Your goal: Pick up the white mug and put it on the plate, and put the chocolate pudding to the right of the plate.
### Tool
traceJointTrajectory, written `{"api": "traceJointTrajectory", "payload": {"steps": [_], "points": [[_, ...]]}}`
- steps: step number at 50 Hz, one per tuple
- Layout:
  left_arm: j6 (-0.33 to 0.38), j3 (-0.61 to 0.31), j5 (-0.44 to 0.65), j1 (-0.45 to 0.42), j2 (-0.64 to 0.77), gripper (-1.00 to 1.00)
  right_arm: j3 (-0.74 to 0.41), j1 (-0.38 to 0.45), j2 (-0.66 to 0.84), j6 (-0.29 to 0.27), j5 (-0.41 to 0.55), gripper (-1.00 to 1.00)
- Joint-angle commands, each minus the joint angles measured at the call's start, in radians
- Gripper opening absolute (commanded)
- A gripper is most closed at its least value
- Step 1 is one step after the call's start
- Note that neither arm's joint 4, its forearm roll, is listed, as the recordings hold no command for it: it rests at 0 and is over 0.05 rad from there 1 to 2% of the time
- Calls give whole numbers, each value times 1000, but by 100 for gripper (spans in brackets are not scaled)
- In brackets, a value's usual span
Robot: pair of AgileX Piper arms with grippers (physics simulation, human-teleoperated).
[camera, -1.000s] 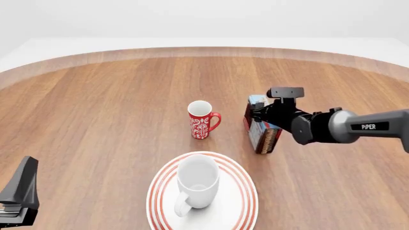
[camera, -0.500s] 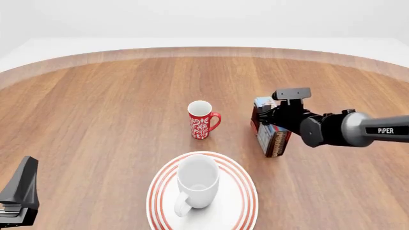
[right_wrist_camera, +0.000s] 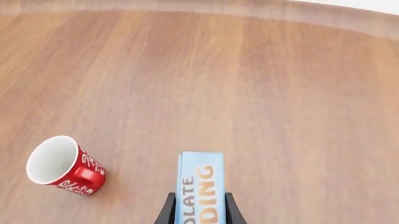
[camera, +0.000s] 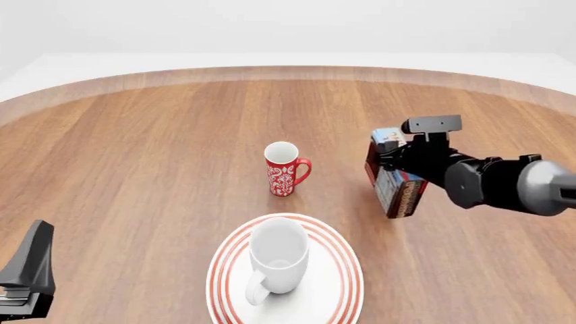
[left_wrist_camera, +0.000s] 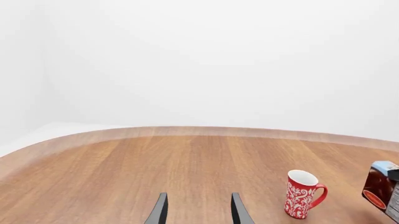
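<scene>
Right hand (camera: 393, 164) grips the chocolate pudding (camera: 394, 177), right of the red mug (camera: 284, 169). Left hand (left_wrist_camera: 197, 211) hangs released, holding nothing. White mug (camera: 275, 259) stands on the plate (camera: 340, 289).

Two mugs (white mug (camera: 277, 255), red mug (camera: 283, 168)), one plate (camera: 338, 283), one carton (camera: 393, 177)

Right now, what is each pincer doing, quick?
Left pincer: open, holding nothing, hanging above bare table.
Right pincer: closed on the pudding box, its two fingers pressed on either side of it.
</scene>
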Motion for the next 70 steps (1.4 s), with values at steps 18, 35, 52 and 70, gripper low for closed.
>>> {"api": "traceJointTrajectory", "payload": {"steps": [18,35,52,70], "points": [[4,-2,0,-4,0,100,129,-53,-211,16,43,-100],[10,-1,-1,-5,0,100,224,-87,-296,30,39,-100],[11,-2,0,-5,0,100,312,-121,-349,27,16,-100],[12,-3,0,-8,0,100,409,-155,-415,17,3,-100]]}}
